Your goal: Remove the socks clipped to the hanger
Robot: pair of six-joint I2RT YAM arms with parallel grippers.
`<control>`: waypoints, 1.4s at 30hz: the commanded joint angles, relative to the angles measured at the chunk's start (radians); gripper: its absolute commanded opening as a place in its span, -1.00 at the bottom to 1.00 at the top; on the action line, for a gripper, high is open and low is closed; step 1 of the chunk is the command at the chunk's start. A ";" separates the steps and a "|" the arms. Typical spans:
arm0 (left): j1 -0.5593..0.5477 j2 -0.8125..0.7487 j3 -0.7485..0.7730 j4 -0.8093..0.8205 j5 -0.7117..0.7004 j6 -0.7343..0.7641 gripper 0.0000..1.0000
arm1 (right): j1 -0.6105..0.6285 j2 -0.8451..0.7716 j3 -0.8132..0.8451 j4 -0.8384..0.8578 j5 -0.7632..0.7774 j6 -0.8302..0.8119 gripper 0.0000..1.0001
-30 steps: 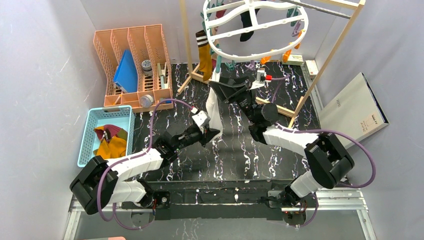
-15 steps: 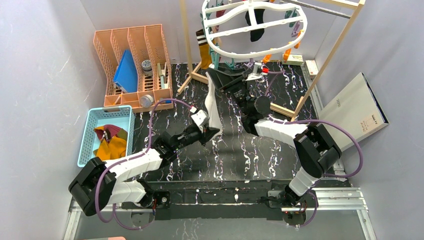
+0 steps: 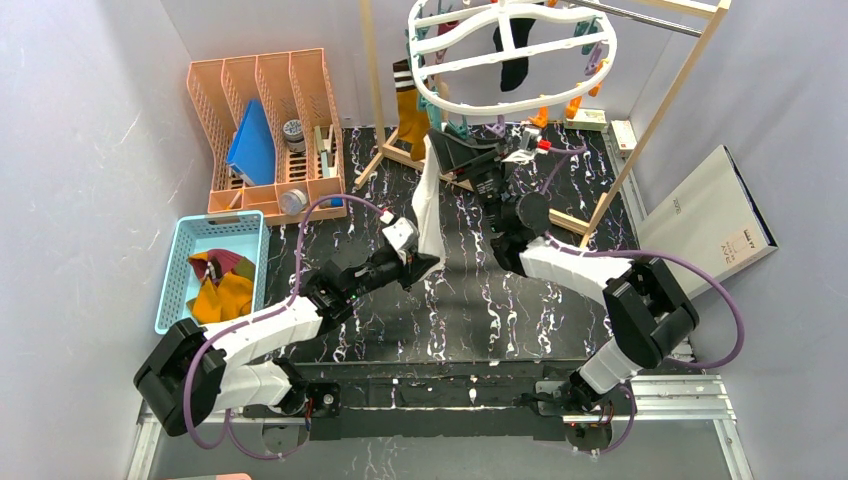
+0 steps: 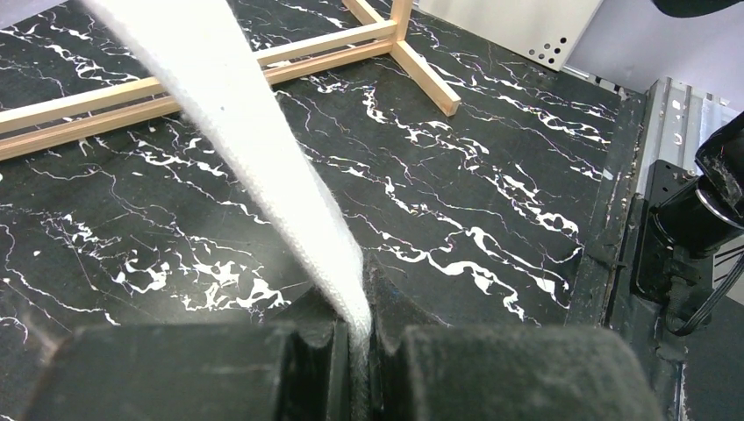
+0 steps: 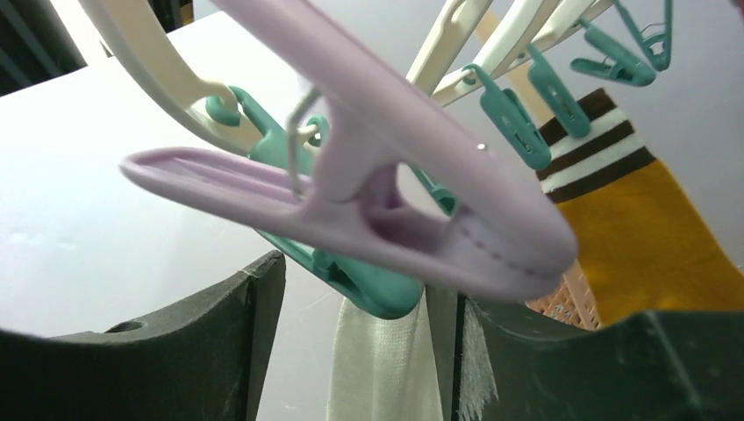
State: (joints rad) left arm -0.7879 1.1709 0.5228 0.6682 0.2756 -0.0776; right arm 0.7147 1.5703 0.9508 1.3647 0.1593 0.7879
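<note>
The white hanger [image 3: 510, 55] hangs from the rod at the back. A grey-white sock [image 3: 428, 205] hangs stretched from a teal clip [image 5: 368, 285] on its near rim. My left gripper [image 3: 425, 265] is shut on the sock's lower end; in the left wrist view the sock [image 4: 254, 149] runs down into the shut jaws [image 4: 355, 338]. My right gripper [image 3: 452, 150] is open, its fingers standing either side of the teal clip [image 5: 364, 303], with a lilac clip [image 5: 368, 202] just above. A mustard striped sock [image 3: 410, 110] and a black sock [image 3: 513, 50] hang clipped.
A wooden frame [image 3: 600, 200] with a metal rod carries the hanger. An orange rack [image 3: 265, 120] stands at the back left. A blue basket [image 3: 215, 235] at the left holds loose socks. A grey box [image 3: 715, 215] lies at the right.
My right gripper has risen toward the hanger's rim and now brackets the teal clip. The hanger swayed slightly. My left gripper has kept its hold on the sock.
</note>
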 commanded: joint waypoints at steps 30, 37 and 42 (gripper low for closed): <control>-0.014 -0.001 0.048 -0.116 0.077 -0.004 -1.00 | -0.043 0.025 0.018 0.187 -0.038 0.051 0.09; -0.015 0.002 0.049 -0.117 0.079 -0.007 -1.00 | -0.046 0.007 -0.002 0.192 -0.019 0.060 -0.19; -0.015 0.004 0.051 -0.117 0.079 -0.007 -1.00 | -0.048 0.008 0.001 0.192 -0.020 0.067 -0.37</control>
State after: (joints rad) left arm -0.7944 1.1732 0.5510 0.5789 0.3302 -0.0826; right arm 0.6743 1.6188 0.9504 1.4944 0.1173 0.8509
